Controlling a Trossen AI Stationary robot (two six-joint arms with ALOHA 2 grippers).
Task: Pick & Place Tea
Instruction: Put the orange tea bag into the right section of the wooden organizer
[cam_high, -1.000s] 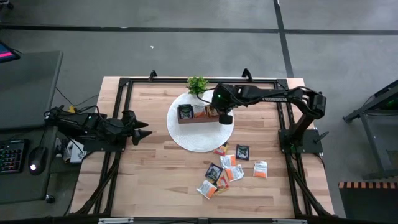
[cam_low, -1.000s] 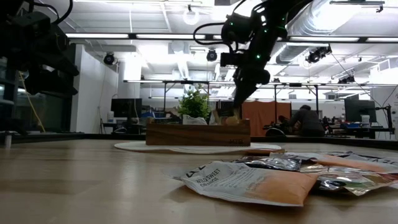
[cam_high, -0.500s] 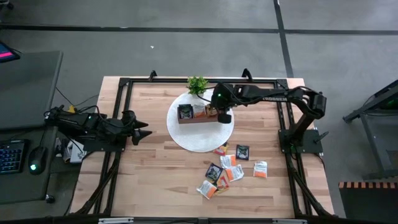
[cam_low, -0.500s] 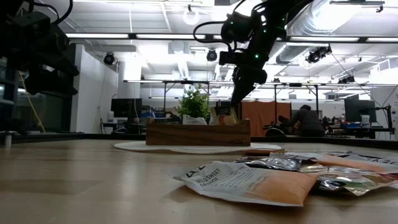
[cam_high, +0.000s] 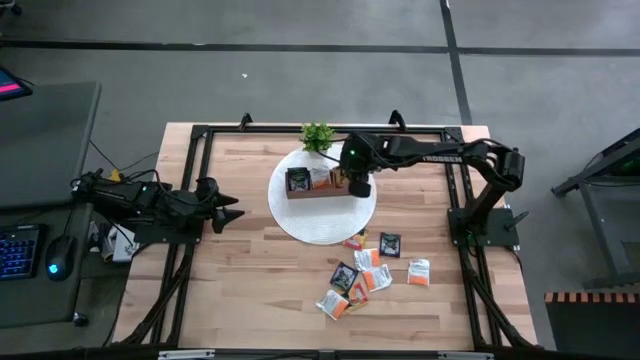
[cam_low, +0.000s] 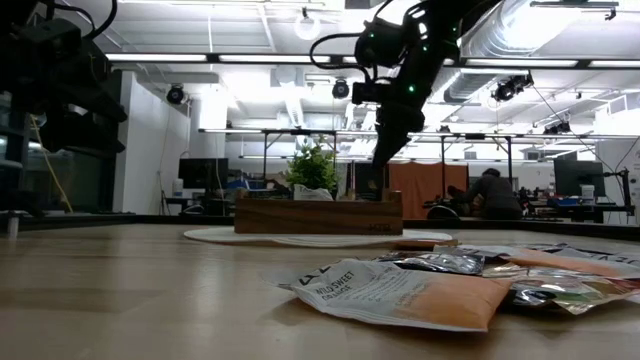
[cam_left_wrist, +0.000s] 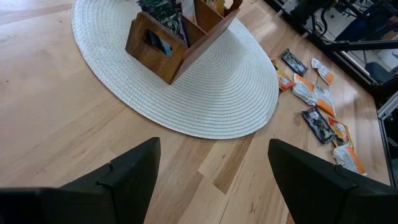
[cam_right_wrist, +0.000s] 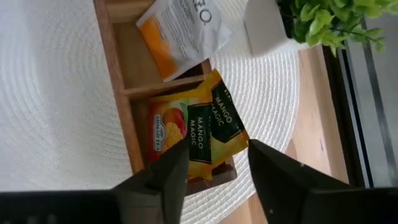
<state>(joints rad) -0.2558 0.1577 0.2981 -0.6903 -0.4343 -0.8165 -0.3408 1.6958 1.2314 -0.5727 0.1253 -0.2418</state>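
The right gripper (cam_high: 357, 186) is hovering over the right end compartment of the wooden tray (cam_high: 318, 189), its two dark fingers (cam_right_wrist: 163, 176) standing apart with a clear gap between them and nothing clamped in that gap. Directly beneath them, an orange mango sachet (cam_right_wrist: 205, 130) is lying tilted in that end compartment, one corner riding over the tray's rim, free of both fingers. In the middle compartment beside it, a white-and-orange sachet (cam_right_wrist: 177, 34) is leaning against the divider, and dark sachets (cam_left_wrist: 163, 12) are filling the left compartment.

The tray is sitting on a round white woven mat (cam_high: 322, 220) toward the far middle of the table (cam_high: 250, 290). A small green potted plant (cam_high: 317, 136) is standing just beyond the tray at the mat's far edge.

Nearer the front, right of centre, the remaining tea sachets (cam_high: 365, 272) are lying scattered in a loose cluster on the bare wood, orange, white and dark ones mixed, some overlapping. In the low view one white-and-orange sachet (cam_low: 400, 293) is lying closest to the camera.

The left gripper (cam_high: 228, 213) is waiting at the table's left edge, well apart from mat and sachets, its fingers (cam_left_wrist: 121, 180) spread wide and holding nothing.
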